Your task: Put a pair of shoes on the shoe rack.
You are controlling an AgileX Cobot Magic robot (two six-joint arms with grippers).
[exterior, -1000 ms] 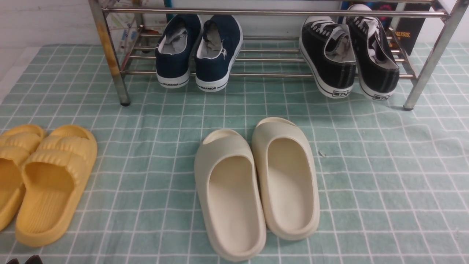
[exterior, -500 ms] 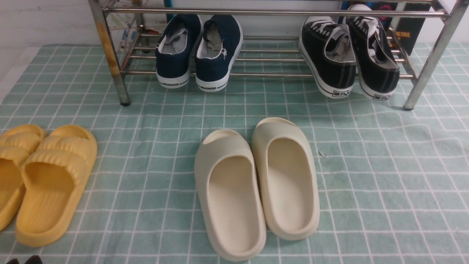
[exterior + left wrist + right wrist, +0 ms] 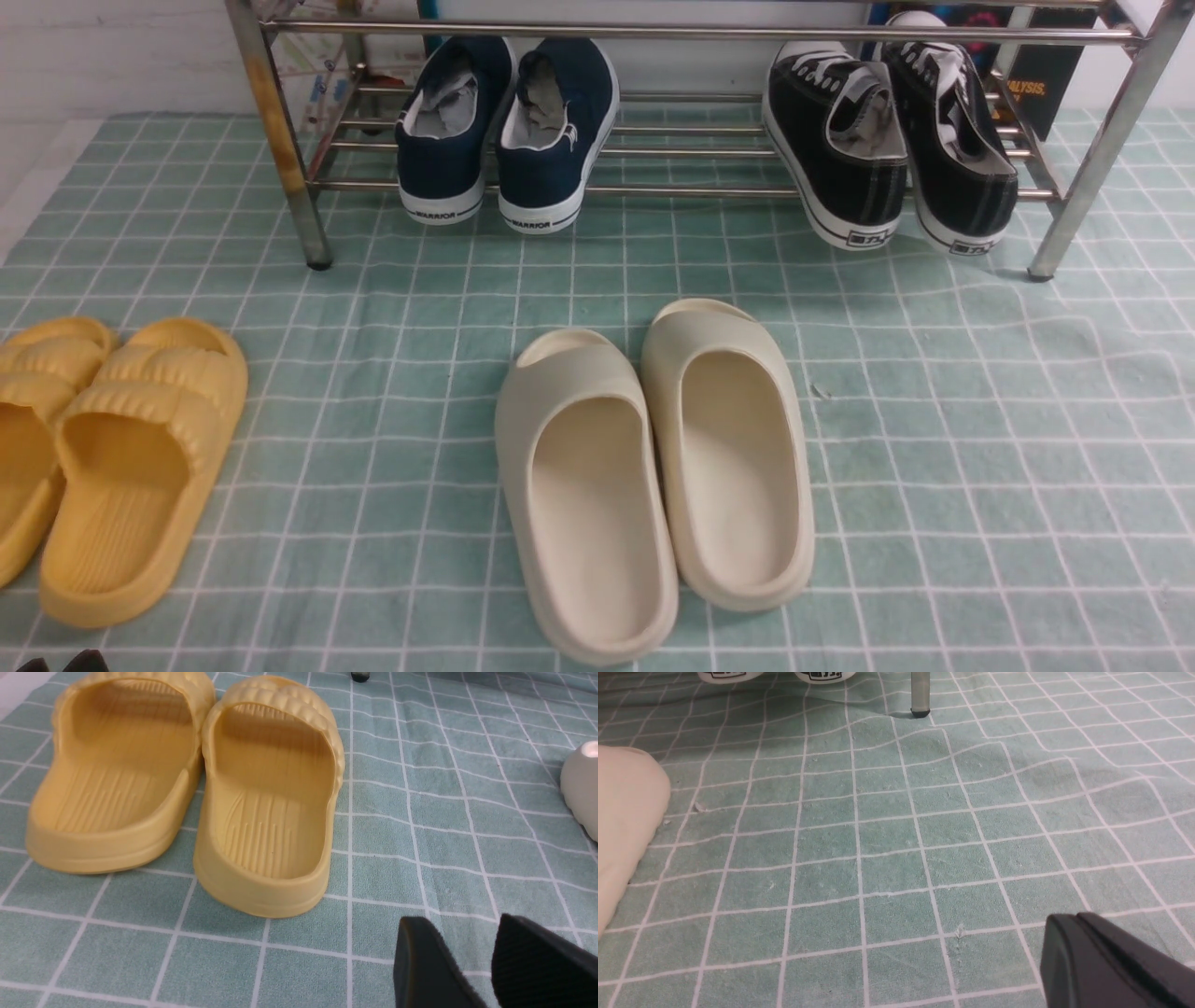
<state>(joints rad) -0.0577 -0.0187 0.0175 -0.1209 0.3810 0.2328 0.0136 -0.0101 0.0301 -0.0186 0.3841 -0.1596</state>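
"Where are the black sneakers?"

"On the lower tier of the shoe rack, near its right-hand legs, heels jutting out over the front tube."

"And the grippers?"

"The left gripper stands partly open in front of the rack, nothing between its fingers. The right gripper, also in front of the rack, is closed on nothing."

"How would the shoes handle?"

"Light, I'd guess: soft canvas that dents under a squeeze, with stiffer, grippy rubber soles. Nothing fragile."

"Where to grasp, if one needs straightening?"

"At the heel, the part nearest us on the rack, pinching the back wall low by the sole. The laces would probably give."
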